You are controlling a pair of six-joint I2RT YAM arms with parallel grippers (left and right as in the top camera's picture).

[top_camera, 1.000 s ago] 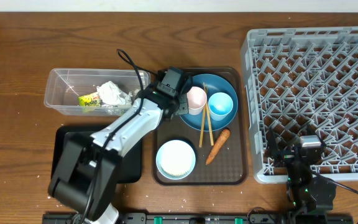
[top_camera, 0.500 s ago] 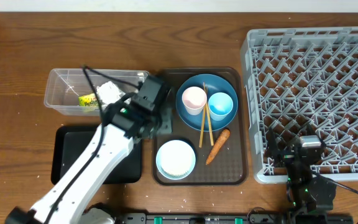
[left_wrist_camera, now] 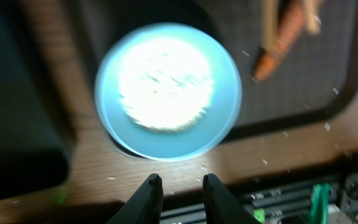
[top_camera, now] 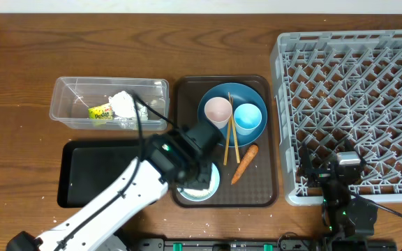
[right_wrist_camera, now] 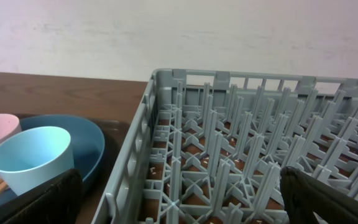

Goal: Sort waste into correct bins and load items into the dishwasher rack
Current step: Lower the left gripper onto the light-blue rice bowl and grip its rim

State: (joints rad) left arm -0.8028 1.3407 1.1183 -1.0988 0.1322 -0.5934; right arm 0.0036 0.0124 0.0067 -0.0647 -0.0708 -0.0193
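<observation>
Setting: robotics lab bench, dressed as a kitchen clean-up station.

Evidence:
- Wood-grain table (top_camera: pixel 19 56) carries a white robot arm (top_camera: pixel 110 202) and a second, dark arm (top_camera: pixel 344 202), both mounted at the front edge along a black rail (top_camera: pixel 208 245).
- Exposed black cable (top_camera: pixel 139 122) loops off the white arm.
- Plain off-white wall (right_wrist_camera: pixel 179 31) behind.
- Kitchen props: grey dishwasher rack (top_camera: pixel 354 84), brown serving tray (top_camera: pixel 257 188) of dishes.

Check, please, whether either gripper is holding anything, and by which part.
Nothing is held: the left gripper hovers empty over the bowl, the right gripper stands open.
</observation>
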